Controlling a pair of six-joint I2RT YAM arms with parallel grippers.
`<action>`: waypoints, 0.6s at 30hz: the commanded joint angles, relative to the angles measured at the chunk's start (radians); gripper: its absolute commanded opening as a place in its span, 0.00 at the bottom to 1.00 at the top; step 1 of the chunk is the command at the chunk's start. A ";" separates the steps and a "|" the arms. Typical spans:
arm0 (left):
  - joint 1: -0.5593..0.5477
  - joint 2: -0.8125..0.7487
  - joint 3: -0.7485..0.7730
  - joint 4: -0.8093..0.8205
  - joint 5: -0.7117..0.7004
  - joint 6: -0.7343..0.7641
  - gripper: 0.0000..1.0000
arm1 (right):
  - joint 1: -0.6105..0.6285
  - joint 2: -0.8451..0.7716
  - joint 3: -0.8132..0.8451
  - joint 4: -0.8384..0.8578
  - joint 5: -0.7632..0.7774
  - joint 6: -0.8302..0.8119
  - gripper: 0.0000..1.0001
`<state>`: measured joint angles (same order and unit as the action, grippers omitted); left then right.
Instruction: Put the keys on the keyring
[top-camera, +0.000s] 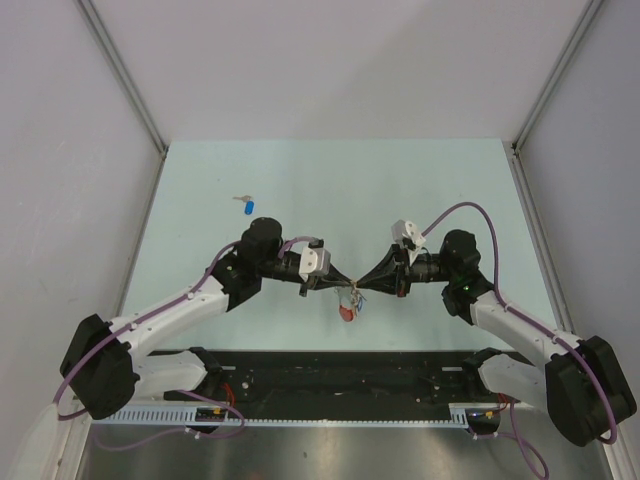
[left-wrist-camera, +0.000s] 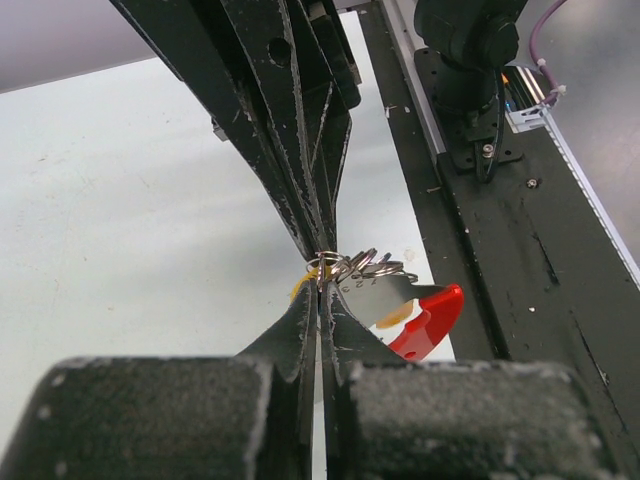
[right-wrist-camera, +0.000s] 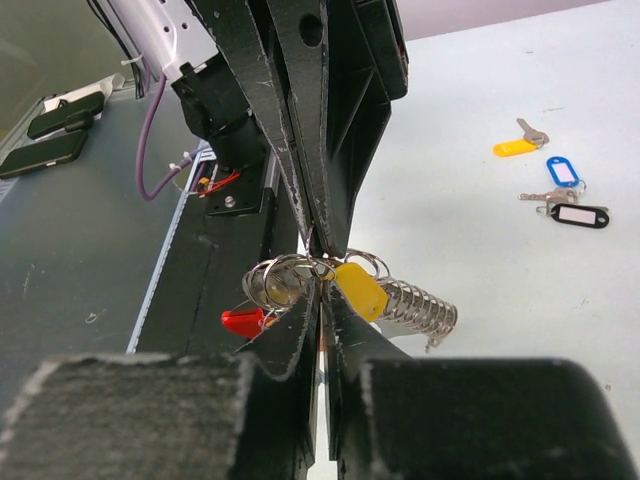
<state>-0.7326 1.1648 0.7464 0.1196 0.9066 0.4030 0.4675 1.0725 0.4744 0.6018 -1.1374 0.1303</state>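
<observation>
Keyring (top-camera: 348, 303) sits mid-table (top-camera: 400, 190) betw both arms: L gripper (left-wrist-camera: 320, 290) & R gripper (right-wrist-camera: 320, 290) both pinched shut on its metal links, red arc (left-wrist-camera: 432, 318) drooping below; loose keys (right-wrist-camera: 563, 185) lie far-left, nearer L arm

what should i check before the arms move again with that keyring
1. left jaws shut on keyring: ok
2. right jaws shut at the same ring bunch: ok
3. yellow tag threaded onto keyring: cannot tell
4. all keys on: not ok, loose yellow key, blue key and black key lie on table
5. the two arms' jaws clear of each other: cannot tell
</observation>
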 joint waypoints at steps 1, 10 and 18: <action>0.001 -0.005 0.054 0.009 0.057 0.036 0.00 | 0.007 -0.005 0.053 0.019 -0.005 -0.011 0.09; 0.001 -0.001 0.071 -0.027 0.067 0.056 0.00 | 0.008 -0.002 0.058 -0.003 -0.033 -0.035 0.15; 0.001 0.016 0.094 -0.077 0.092 0.079 0.00 | 0.008 0.000 0.063 -0.010 -0.067 -0.046 0.15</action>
<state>-0.7326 1.1721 0.7849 0.0540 0.9344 0.4362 0.4702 1.0725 0.4908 0.5804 -1.1667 0.1009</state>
